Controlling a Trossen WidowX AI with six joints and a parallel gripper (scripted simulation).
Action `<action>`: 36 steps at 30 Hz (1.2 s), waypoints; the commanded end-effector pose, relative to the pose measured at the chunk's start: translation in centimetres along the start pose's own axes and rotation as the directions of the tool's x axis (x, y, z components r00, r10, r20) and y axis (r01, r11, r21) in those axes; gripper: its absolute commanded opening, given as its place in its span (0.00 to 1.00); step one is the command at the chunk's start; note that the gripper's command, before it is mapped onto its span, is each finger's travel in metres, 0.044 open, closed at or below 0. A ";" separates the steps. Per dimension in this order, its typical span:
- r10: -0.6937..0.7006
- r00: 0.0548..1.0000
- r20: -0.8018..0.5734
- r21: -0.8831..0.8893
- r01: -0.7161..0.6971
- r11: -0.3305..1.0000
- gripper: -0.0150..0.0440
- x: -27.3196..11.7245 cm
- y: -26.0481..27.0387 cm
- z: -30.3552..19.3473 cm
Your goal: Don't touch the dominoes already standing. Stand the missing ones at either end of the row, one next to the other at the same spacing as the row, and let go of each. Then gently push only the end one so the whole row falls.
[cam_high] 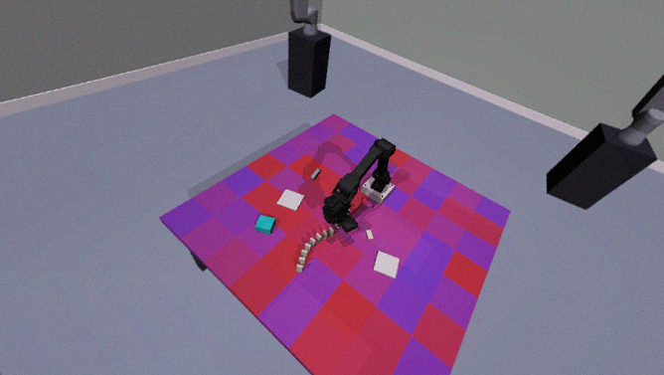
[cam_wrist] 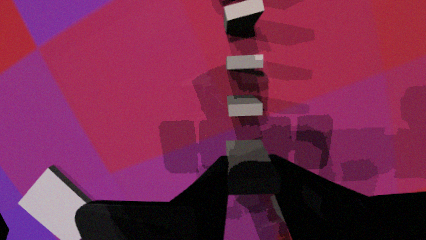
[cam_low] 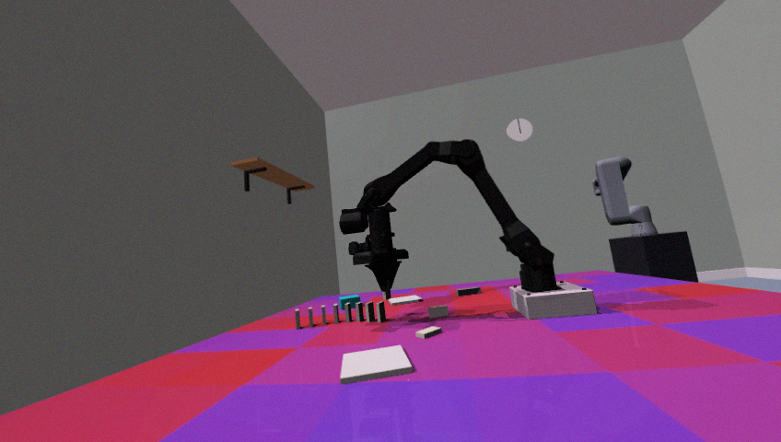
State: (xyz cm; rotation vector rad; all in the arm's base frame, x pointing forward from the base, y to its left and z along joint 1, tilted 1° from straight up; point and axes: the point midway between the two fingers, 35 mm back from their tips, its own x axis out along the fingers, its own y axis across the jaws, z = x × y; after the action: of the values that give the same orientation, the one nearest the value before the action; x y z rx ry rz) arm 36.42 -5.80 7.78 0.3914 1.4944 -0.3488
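- My gripper (cam_high: 341, 224) (cam_low: 386, 291) (cam_wrist: 247, 161) is narrowed onto a domino (cam_low: 387, 296) (cam_wrist: 247, 149), its dark, tapering fingers pressing from both sides.
- That held domino is a plain grey-looking block with flat faces and straight edges, mostly covered by my fingers. I have it raised above the table, at the end of the row closer to my base.
- Next outward, eight standing dominoes (cam_high: 308, 246) (cam_low: 347, 312) (cam_wrist: 245, 109) form a gently curved row, pale on their lit faces and nearly black in shade, with gaps between them.
- Away from the row, a loose domino (cam_high: 369, 234) (cam_low: 428, 332) lies flat, cream-coloured and smooth. A grey domino (cam_low: 437, 311) rests on its long edge nearby.
- Farther out are two thin, matte white square slabs: one slab (cam_high: 386, 265) (cam_low: 376, 364) near the flat domino, the other slab (cam_high: 291, 199) (cam_low: 404, 299) near a glossy-looking teal box (cam_high: 265, 224) (cam_low: 349, 301).
- Under everything, the tabletop (cam_high: 347, 307) (cam_low: 383, 411) (cam_wrist: 110, 100) is a patchwork of red, magenta and violet, faintly reflective.
- My arm's boxy white base (cam_high: 368, 192) (cam_low: 553, 307) has dark bolt-like dots on top.
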 end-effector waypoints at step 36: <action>-0.002 1.000 -0.006 0.003 0.002 1.000 1.00 5.0 -0.3 -0.9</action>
State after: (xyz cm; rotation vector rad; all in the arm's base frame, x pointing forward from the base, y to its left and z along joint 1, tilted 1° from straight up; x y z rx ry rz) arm 35.72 -5.55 2.55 0.3918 1.5013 -0.3493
